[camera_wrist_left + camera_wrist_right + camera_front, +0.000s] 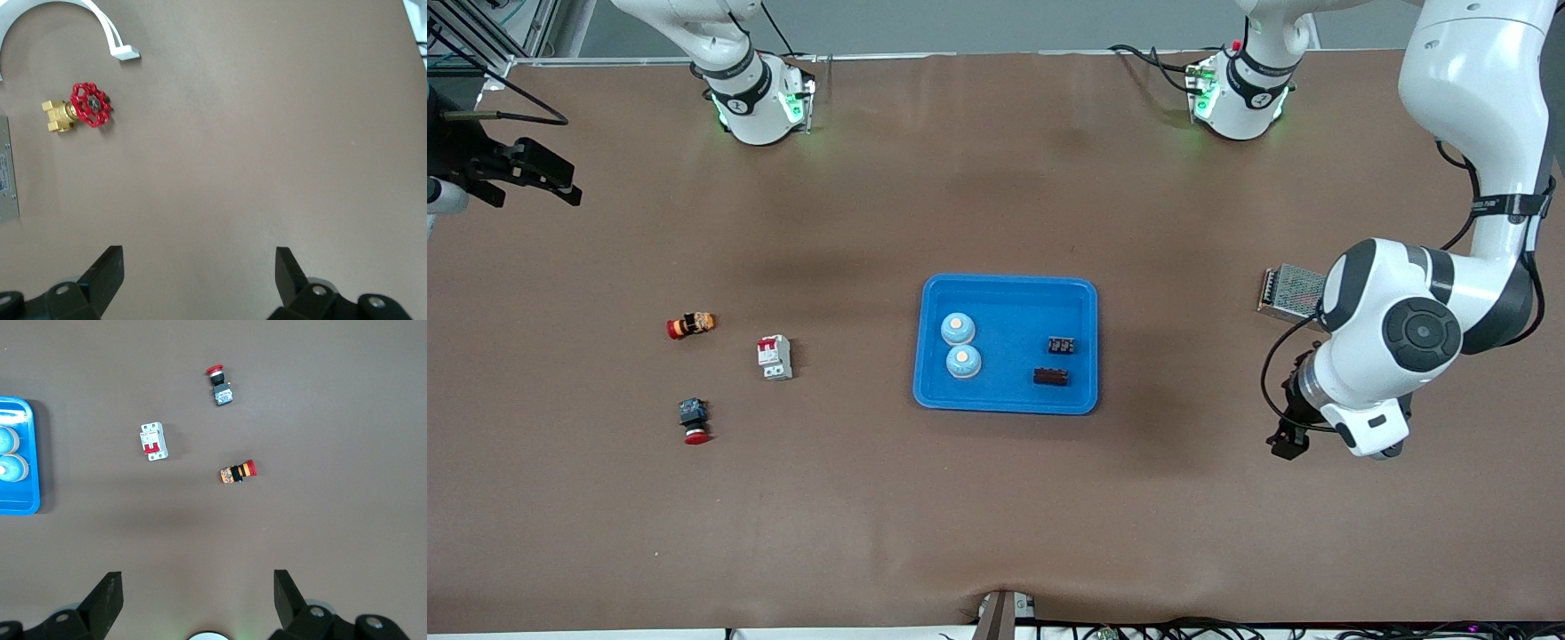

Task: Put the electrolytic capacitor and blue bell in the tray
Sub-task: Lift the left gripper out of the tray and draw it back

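Note:
The blue tray (1005, 293) lies mid-table, and one end of it shows in the right wrist view (20, 503). In it sit two blue bells (958, 328) (963, 361) and two small dark parts, apparently the electrolytic capacitors (1060, 345) (1051, 377). My left gripper (1288, 440) (199, 257) hangs open and empty over bare table at the left arm's end. High over the right arm's end of the table, my right gripper (551, 178) (198, 580) is open and empty too.
Toward the right arm's end lie a white circuit breaker (775, 357) (153, 441) and two red-capped push buttons (691, 325) (694, 420). A metal mesh box (1291, 292) sits by the left arm. A red-handled brass valve (83, 107) and a white curved piece (110, 33) lie near it.

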Action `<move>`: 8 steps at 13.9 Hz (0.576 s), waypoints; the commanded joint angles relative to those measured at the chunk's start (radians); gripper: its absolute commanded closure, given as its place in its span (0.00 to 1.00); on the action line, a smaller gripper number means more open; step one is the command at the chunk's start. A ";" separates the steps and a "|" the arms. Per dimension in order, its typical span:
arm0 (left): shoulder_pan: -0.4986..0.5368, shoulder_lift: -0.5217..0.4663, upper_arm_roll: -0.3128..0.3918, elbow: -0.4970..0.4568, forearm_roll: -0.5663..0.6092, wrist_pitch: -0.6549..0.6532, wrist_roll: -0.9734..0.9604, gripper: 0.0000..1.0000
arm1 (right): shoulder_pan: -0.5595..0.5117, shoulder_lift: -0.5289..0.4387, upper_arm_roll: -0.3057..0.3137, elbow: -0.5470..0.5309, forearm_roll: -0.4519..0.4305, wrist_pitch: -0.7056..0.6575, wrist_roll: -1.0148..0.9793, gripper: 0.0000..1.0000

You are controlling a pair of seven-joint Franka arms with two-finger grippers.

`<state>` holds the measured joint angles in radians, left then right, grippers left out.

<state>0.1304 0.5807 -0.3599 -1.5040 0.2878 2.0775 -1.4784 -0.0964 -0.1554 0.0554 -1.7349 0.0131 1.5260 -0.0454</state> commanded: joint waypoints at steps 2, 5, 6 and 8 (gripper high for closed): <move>0.031 0.041 -0.002 0.051 -0.019 -0.007 0.049 0.00 | -0.017 0.000 0.012 0.012 -0.015 -0.004 -0.011 0.00; 0.026 0.042 0.001 0.050 -0.019 -0.001 0.052 0.00 | -0.017 0.000 0.014 0.012 -0.015 -0.004 -0.011 0.00; -0.009 0.042 0.027 0.050 -0.018 0.019 0.052 0.00 | -0.017 0.000 0.014 0.012 -0.015 -0.004 -0.011 0.00; -0.098 0.063 0.108 0.047 -0.009 0.187 0.038 0.00 | -0.017 0.000 0.014 0.012 -0.015 -0.004 -0.011 0.00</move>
<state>0.1143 0.6172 -0.3227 -1.4771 0.2877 2.1531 -1.4420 -0.0964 -0.1554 0.0556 -1.7349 0.0131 1.5263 -0.0454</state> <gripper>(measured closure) 0.000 0.000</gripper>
